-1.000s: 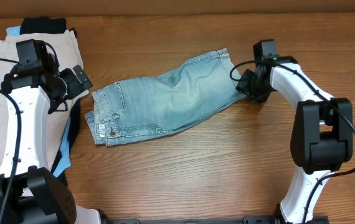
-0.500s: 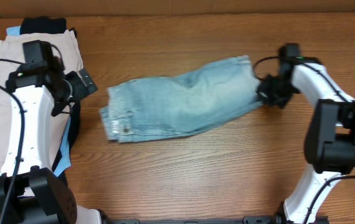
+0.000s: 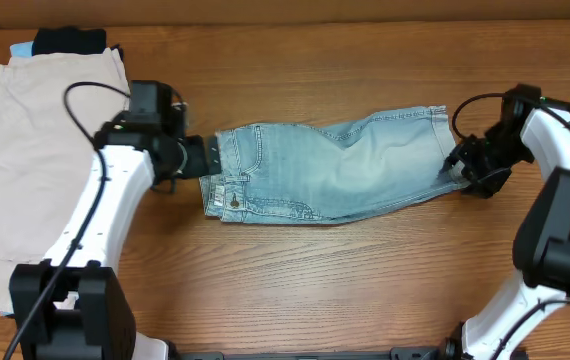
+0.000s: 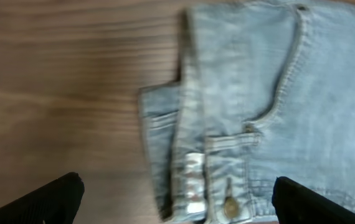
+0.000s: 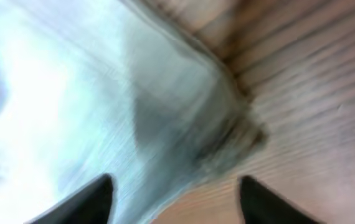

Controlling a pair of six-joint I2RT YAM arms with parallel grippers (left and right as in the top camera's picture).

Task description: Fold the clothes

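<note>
The denim shorts [image 3: 335, 170] lie flat across the middle of the wooden surface [image 3: 315, 290], waistband to the left, leg hem to the right. The left tool [image 3: 208, 160] stands spread wide at the waistband. The right tool [image 3: 465, 168] is at the hem corner, fingers apart and pinching nothing. Far left, a beige garment [image 3: 35, 170] tops a pile, with dark cloth [image 3: 65, 40] at the far end.

The overhead view is evenly and softly lit, and only faint shadows are cast on the table [image 3: 305, 290]. The left wrist view is smeared by motion blur. In the right wrist view the shorts [image 5: 53, 93] are heavily blurred and washed out almost to white at the left.
</note>
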